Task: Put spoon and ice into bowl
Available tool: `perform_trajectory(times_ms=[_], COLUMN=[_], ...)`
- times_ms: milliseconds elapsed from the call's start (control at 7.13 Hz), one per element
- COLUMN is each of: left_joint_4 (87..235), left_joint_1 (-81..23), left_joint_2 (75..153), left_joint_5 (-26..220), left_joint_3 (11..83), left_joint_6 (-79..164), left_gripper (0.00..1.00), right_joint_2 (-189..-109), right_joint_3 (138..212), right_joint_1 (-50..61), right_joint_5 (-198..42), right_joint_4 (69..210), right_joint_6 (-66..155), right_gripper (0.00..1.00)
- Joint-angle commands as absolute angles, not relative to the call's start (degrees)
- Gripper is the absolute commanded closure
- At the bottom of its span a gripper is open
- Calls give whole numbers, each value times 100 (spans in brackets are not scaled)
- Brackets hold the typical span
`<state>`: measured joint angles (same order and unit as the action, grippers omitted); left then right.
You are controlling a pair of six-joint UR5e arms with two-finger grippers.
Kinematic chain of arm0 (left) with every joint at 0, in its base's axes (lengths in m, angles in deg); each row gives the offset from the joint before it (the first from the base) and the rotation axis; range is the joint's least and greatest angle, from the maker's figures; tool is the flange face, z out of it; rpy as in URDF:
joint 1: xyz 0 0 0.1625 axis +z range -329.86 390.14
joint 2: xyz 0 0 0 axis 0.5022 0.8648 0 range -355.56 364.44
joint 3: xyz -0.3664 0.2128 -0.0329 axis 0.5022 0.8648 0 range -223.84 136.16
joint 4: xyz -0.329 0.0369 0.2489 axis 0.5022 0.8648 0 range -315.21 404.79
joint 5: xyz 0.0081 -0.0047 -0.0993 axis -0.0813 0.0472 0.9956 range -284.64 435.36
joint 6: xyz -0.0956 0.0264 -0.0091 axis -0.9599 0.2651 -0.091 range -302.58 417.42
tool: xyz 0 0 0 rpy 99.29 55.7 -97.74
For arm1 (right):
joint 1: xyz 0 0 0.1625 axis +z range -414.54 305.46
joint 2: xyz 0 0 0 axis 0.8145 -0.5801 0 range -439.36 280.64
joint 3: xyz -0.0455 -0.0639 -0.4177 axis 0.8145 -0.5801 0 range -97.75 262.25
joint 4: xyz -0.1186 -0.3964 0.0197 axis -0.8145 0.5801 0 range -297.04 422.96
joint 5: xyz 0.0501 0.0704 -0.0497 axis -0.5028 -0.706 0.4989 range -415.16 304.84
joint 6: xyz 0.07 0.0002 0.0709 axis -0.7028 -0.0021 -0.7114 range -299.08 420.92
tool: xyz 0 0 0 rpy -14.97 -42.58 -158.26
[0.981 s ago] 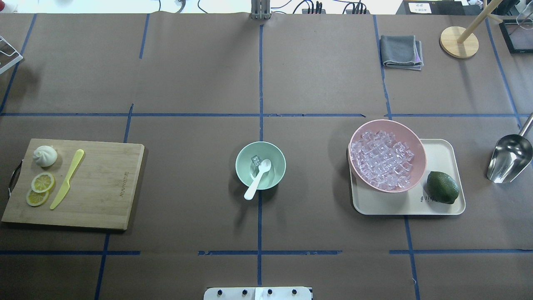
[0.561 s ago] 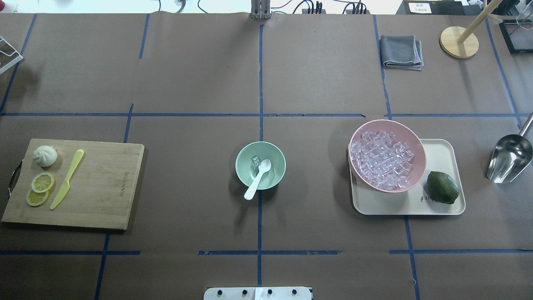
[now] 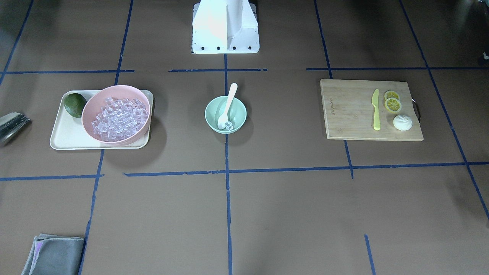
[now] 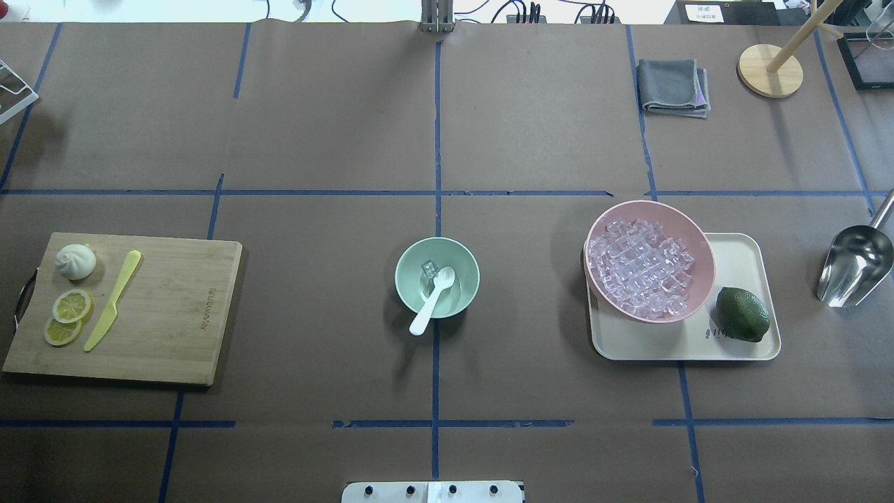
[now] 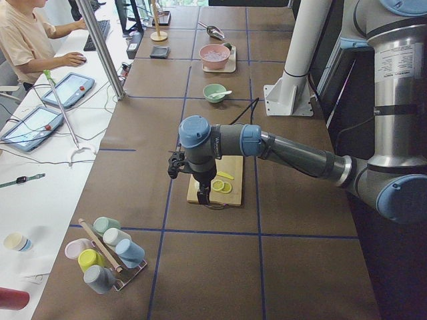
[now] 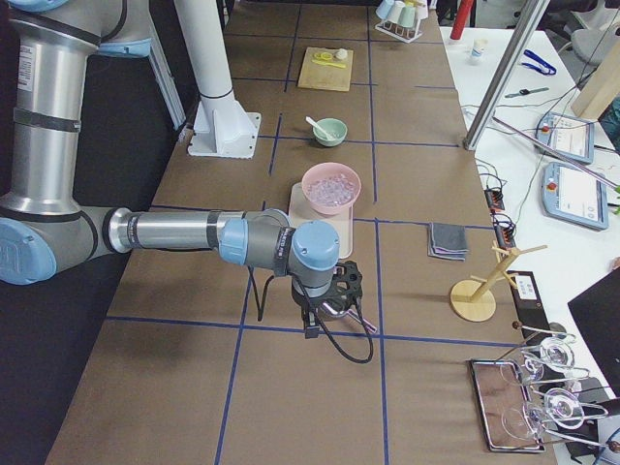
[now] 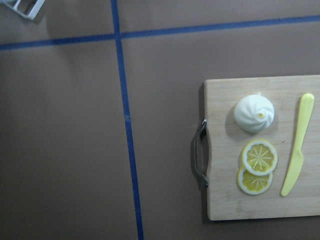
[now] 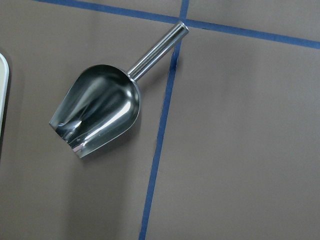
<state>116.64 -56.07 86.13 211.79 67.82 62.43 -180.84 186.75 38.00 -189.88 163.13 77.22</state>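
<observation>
The mint-green bowl (image 4: 437,277) stands at the table's middle; it also shows in the front-facing view (image 3: 225,114). The white spoon (image 4: 433,299) lies in it, scoop inside and handle sticking out over the near rim. One clear ice cube (image 4: 428,269) lies in the bowl beside the scoop. Both arms are out of the overhead view. The left gripper (image 5: 175,165) hangs over the table beyond the cutting board's end. The right gripper (image 6: 339,283) hangs over the metal scoop. I cannot tell whether either is open or shut.
A pink bowl (image 4: 649,269) full of ice cubes sits on a beige tray (image 4: 740,251) with a dark green avocado (image 4: 742,314). A metal scoop (image 4: 855,265) lies right. A cutting board (image 4: 167,314) holds a yellow knife (image 4: 112,300), lemon slices and a bun.
</observation>
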Motion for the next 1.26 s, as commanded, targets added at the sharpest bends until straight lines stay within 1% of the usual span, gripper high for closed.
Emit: perform_trajectory(times_ms=[0, 140, 561, 701, 981, 1121], left_joint_4=[12088, 12369, 12372, 12372, 12363, 12372], left_joint_1=[-5599, -5608, -5599, -5599, -5599, -5599], left_joint_2=[8784, 8837, 8864, 8864, 8864, 8864], left_joint_5=[21141, 21150, 21168, 21159, 21159, 21159], left_joint_3=[6035, 5657, 5758, 5689, 5758, 5767], left_joint_6=[6234, 6251, 6225, 6243, 6252, 6252], left_gripper=[0, 0, 0, 0, 0, 0], right_joint_2=[-18123, -18088, -17983, -17800, -17666, -17657], right_joint_3=[18649, 18588, 18499, 18482, 18473, 18455], right_joint_1=[3801, 3792, 3731, 3591, 3353, 3352], right_joint_5=[-18903, -18815, -18796, -18683, -18682, -18682], right_joint_4=[16254, 16245, 16236, 16254, 16245, 16245], right_joint_6=[7788, 7754, 7744, 7683, 7000, 6997], right_gripper=[0, 0, 0, 0, 0, 0])
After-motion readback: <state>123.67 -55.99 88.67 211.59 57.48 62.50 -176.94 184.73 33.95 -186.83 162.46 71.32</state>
